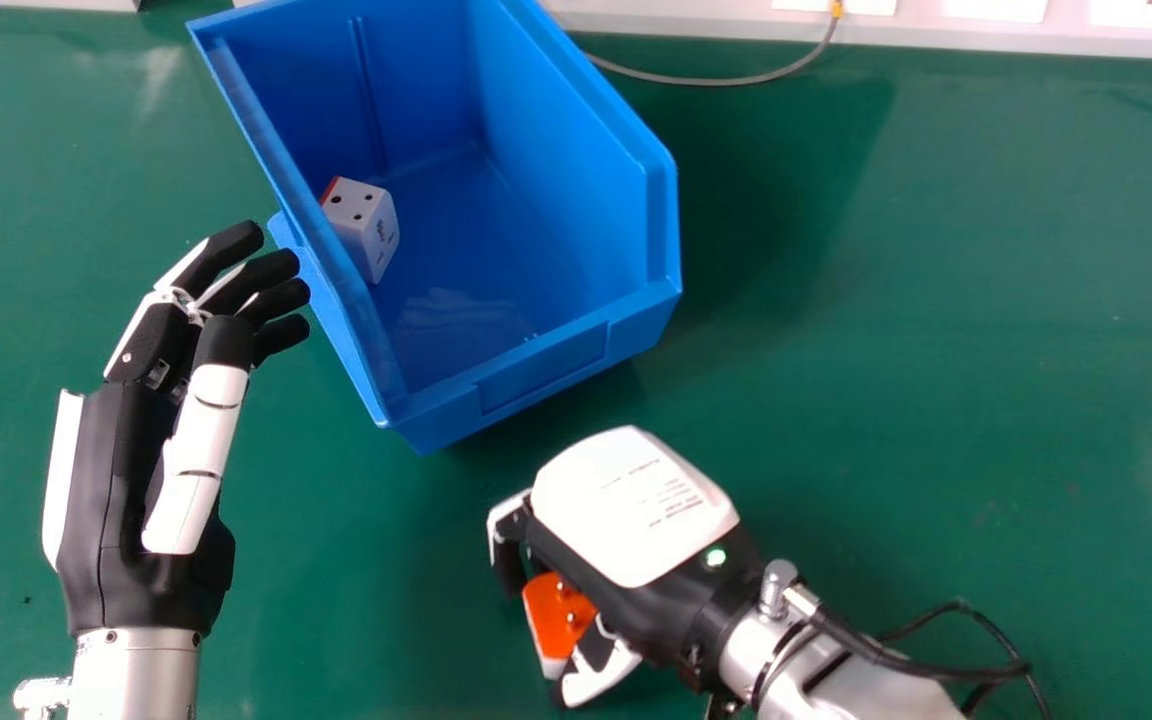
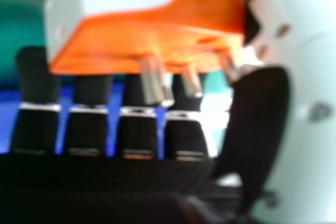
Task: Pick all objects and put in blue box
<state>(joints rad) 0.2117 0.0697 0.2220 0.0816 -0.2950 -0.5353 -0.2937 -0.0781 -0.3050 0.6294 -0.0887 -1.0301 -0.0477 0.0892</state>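
Observation:
The blue box (image 1: 536,370) stands at the top centre of the head view. Inside it, against its left wall, lies a white dice-like cube (image 1: 361,225) with black dots and a red edge. Below the box is my right hand (image 1: 631,510), shut on an orange-and-white plug (image 1: 558,615) with metal pins. In the right hand view the plug (image 2: 152,40) is held between the thumb and fingers of the right hand (image 2: 260,114), its pins towards the palm side. My left hand (image 1: 156,400) is open and empty, its fingertips close beside the box's left wall.
The green table (image 1: 936,350) extends around the box. A grey cable (image 1: 726,80) loops near white panels (image 1: 996,30) along the far edge. Another black cable (image 1: 966,665) runs off the right wrist at the lower right.

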